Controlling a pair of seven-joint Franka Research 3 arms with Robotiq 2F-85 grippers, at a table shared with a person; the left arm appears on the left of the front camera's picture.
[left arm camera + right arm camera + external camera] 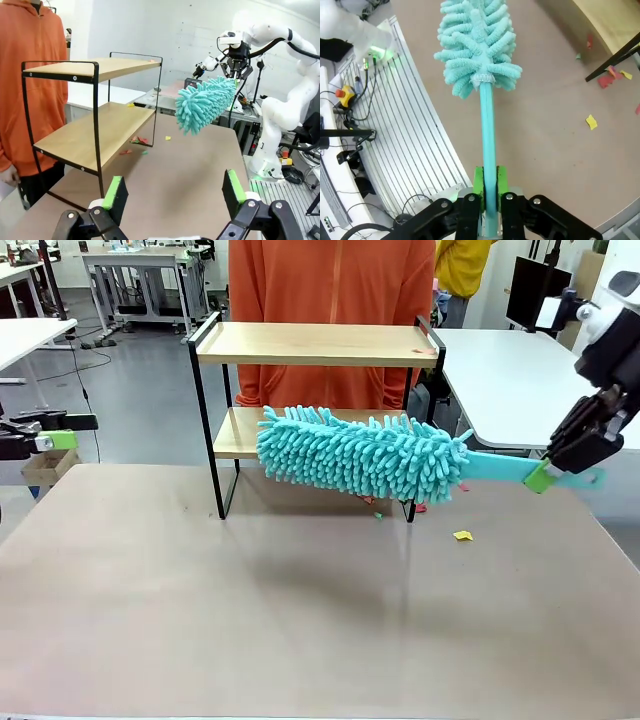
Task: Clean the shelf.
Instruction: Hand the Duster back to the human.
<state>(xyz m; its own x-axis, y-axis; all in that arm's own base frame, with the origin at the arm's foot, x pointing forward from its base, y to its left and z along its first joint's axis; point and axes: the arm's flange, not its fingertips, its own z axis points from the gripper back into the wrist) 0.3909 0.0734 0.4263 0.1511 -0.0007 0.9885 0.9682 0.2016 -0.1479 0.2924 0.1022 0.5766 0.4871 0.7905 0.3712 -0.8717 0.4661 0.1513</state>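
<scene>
R hand (548, 476) clamped on duster (360, 453)

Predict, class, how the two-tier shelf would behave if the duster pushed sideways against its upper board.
The shelf probably slides or tips easily: its thin black frame and two light boards look lightweight, and it carries only paper scraps. Its tall, narrow stance on looped legs suggests a high push would rock it. The duster, held by the right end effector, has soft fringes that would likely yield first.

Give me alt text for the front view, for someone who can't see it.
The right hand holds a teal duster by its handle, its fluffy head in front of the shelf's lower board. A person in orange stands behind the shelf, and paper scraps lie on the table.
</scene>
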